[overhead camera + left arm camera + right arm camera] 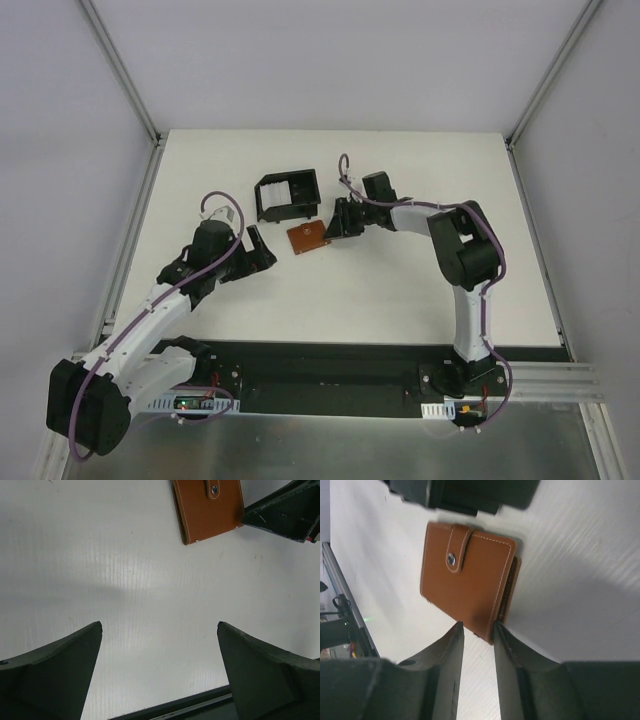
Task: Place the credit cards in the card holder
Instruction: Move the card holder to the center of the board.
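Observation:
A black box stands at the table's middle back. White cards (299, 190) show inside it. The box is a dark blur at the top of the right wrist view (465, 495). The brown leather card holder lies flat and snapped shut just in front of it, and shows in both wrist views (465, 580) (207, 507). My right gripper (477, 626) is nearly closed, its fingertips pinching the card holder's near corner; it is at the card holder's right edge in the top view (335, 224). My left gripper (160, 625) is wide open and empty, left of the card holder.
The white table (400, 300) is bounded by metal rails (130, 250) at left and right, and by a black base strip (330, 365) at the near edge. A dark part of the right arm (287, 510) shows beside the card holder in the left wrist view.

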Robot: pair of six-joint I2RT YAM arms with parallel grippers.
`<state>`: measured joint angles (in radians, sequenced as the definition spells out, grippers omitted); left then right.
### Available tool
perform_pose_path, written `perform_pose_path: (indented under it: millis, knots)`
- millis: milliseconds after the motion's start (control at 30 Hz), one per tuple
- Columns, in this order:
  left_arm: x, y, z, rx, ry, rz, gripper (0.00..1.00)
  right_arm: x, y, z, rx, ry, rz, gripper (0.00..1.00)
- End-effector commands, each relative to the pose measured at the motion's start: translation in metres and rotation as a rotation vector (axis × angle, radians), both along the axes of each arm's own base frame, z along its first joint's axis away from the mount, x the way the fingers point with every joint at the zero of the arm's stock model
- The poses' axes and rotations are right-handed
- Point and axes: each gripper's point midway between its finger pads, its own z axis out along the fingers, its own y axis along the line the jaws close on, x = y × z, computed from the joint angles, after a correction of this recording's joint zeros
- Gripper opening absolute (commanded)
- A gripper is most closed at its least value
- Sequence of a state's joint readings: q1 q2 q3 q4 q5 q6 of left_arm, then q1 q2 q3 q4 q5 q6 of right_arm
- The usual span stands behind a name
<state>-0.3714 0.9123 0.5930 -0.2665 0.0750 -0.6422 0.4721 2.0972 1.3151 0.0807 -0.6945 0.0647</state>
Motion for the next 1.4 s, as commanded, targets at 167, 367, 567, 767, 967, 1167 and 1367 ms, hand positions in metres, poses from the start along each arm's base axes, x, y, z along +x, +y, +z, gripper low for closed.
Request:
perform_pose_path:
  millis: [167,367,567,767,967,1167,1367]
  knots:
    - [0.006,-0.009,-0.005,-0.046,0.005,-0.016,0.97,-0.07,0.021,0.014,0.095,0.018,0.092,0.09]
    - [0.005,-0.011,-0.012,-0.052,0.025,-0.015,0.97,-0.133,0.043,0.016,0.061,0.035,0.081,0.01]
    - [0.004,-0.011,-0.016,-0.049,0.04,-0.014,0.96,-0.131,0.029,0.049,0.049,-0.094,-0.11,0.14]
    - [0.002,-0.012,-0.019,-0.056,0.043,-0.02,0.96,-0.05,-0.013,0.055,-0.01,-0.076,-0.188,0.34]
    - [0.006,-0.018,-0.018,-0.081,0.043,-0.028,0.96,0.003,-0.007,0.046,-0.011,-0.065,-0.132,0.47]
    - [0.004,-0.02,-0.024,-0.102,0.061,-0.025,0.96,0.02,0.006,0.025,0.008,-0.03,-0.097,0.5]
    - [0.004,-0.023,-0.031,-0.113,0.086,-0.025,0.96,0.001,0.018,0.005,0.002,-0.016,-0.027,0.51]
